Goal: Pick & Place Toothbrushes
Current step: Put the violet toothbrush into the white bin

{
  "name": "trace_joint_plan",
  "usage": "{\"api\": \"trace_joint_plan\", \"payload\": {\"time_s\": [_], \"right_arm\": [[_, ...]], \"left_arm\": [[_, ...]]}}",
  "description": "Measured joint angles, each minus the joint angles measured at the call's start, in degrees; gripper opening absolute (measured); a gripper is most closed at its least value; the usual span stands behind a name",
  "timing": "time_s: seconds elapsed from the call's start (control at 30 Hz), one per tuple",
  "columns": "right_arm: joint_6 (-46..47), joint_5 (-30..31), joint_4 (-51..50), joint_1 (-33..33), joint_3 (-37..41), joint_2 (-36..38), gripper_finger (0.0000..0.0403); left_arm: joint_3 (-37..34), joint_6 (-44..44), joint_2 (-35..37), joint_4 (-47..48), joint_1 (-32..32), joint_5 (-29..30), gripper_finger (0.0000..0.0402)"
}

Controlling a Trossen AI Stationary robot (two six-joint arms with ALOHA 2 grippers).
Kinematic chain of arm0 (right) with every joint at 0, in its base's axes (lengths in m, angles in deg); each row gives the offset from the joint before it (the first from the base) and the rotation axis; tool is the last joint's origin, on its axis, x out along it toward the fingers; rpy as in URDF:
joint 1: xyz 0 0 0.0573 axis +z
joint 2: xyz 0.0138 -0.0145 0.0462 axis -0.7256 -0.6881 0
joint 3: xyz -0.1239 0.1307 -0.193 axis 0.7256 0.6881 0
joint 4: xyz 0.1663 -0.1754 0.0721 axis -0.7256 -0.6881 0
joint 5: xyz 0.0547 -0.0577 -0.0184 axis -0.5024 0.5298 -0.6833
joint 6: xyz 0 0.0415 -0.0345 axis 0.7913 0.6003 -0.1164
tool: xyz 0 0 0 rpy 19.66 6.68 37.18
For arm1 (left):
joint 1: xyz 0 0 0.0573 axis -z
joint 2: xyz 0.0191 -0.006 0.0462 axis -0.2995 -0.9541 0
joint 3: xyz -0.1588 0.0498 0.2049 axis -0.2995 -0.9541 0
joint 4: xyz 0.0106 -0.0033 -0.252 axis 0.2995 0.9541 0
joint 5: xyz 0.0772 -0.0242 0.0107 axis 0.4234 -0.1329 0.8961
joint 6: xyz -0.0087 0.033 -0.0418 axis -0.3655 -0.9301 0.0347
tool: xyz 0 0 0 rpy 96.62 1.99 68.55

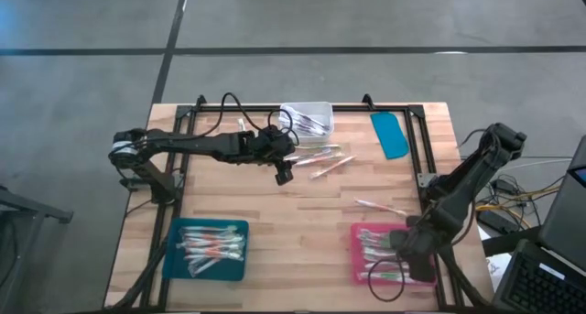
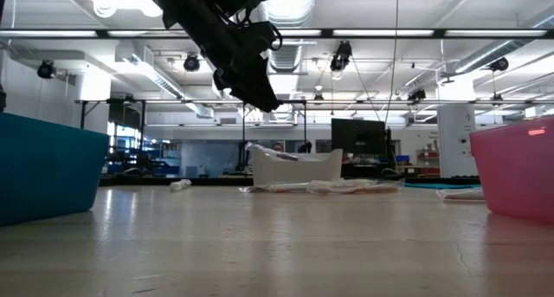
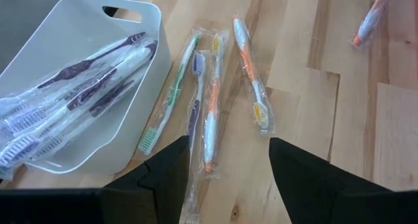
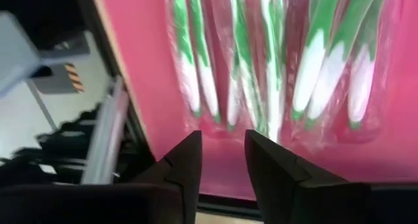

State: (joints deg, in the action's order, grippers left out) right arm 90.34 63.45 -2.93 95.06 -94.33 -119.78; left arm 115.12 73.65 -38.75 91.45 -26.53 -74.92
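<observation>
My right gripper [image 4: 222, 160] hangs low over the pink tray [image 1: 359, 233] at the near right corner of the table [image 1: 302, 213], its fingers set narrow with a slim gap and nothing between them; just beyond their tips lie wrapped green-and-white toothbrushes [image 4: 274, 61], packed side by side on the tray floor. At the near left corner the teal tray [image 1: 240, 228] holds its own heap of wrapped brushes. One loose wrapped brush [image 1: 378, 205] lies on the bare wood, just beyond the pink tray. Further out, my left gripper [image 3: 225, 175] hovers above the table near its far middle, fingers partly open and empty. Directly below it lie four wrapped brushes [image 3: 210, 103] on the wood, green, purple and orange, roughly parallel, just beside the white bin [image 3: 134, 5]. The bin holds several more wrapped brushes with dark handles. A flat teal lid [image 1: 390, 135] rests at the far right, well apart from the bin.
</observation>
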Motion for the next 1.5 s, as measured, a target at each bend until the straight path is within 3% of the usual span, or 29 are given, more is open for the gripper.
{"api": "trace_joint_plan", "payload": {"time_s": [0.3, 0.6, 0.83, 0.93, 1.07, 1.17, 1.33, 1.5], "right_arm": [[-4.3, 5.6, -0.1, -3.3, -5.6, 2.4, 0.006], [-22.4, 16.7, -0.5, -8.2, -13.3, 2.7, 0.0024], [-40.1, 35.3, -1.1, -11.1, -18.0, 2.7, 0.0009], [-45.6, 47.8, -1.1, -12.1, -18.5, 2.7, 0.0009], [-48.7, 69.2, -1.1, -14.1, -17.3, 2.7, 0.0008], [-47.4, 79.0, -1.1, -16.9, -16.1, 2.7, 0.0008], [-46.6, 79.9, 0.4, -22.9, -13.8, 3.0, 0.0008], [-48.8, 68.7, 4.3, -29.8, -10.1, 3.0, 0.0008]], "left_arm": [[0.0, 0.2, 0.0, 0.0, 0.0, 0.0, 0.0213], [-0.3, 0.2, 0.0, 0.0, 0.0, 0.0, 0.0213], [-0.3, 0.2, 0.0, -0.5, 0.2, -0.1, 0.0213], [-0.3, 0.2, 0.0, -0.6, 1.0, -0.5, 0.0213], [-0.4, 0.2, -0.2, -2.0, 2.4, -0.6, 0.0213], [-0.5, 0.3, -0.5, -3.6, 3.3, -0.6, 0.0213], [-0.5, 0.4, -1.5, -9.7, 4.2, -0.6, 0.0213], [-0.4, 0.4, -3.0, -15.9, 4.3, -0.8, 0.0213]]}}
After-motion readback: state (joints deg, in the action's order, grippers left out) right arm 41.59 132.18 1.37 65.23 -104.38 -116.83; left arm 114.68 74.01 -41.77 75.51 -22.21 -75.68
